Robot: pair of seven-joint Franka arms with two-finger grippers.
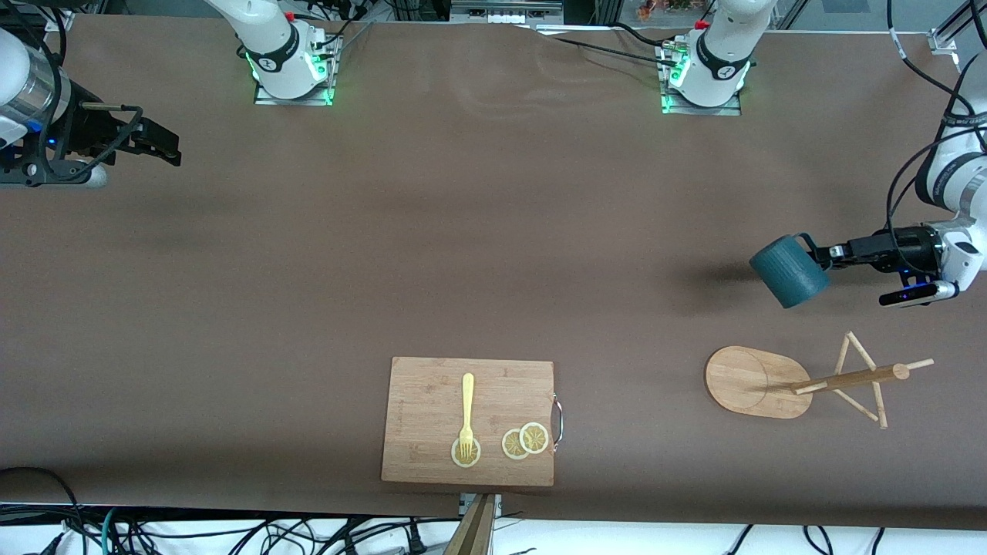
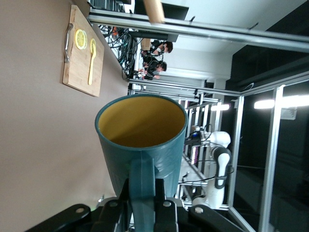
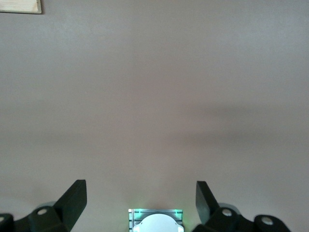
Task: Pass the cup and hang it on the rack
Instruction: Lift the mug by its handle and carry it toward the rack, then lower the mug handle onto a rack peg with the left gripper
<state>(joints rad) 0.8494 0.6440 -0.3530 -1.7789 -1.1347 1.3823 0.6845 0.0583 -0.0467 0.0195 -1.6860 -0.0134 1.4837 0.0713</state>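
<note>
My left gripper (image 1: pixel 813 250) is shut on the loop handle of the dark teal ribbed cup (image 1: pixel 788 270) and holds it in the air, tipped sideways, over the table near the rack. In the left wrist view the cup (image 2: pixel 145 145) shows its yellowish inside, and the fingers (image 2: pixel 165 205) clamp the handle. The bamboo rack (image 1: pixel 759 381) stands on its oval base at the left arm's end of the table, nearer the front camera than the spot under the cup, its pole and pegs (image 1: pixel 864 378) in view. My right gripper (image 1: pixel 166 146) is open and empty, waiting at the right arm's end (image 3: pixel 141 198).
A bamboo cutting board (image 1: pixel 469 421) with a yellow fork (image 1: pixel 466 412) and lemon slices (image 1: pixel 525 441) lies near the table's front edge. It also shows in the left wrist view (image 2: pixel 83 50). The two arm bases (image 1: pixel 293 58) stand along the top of the front view.
</note>
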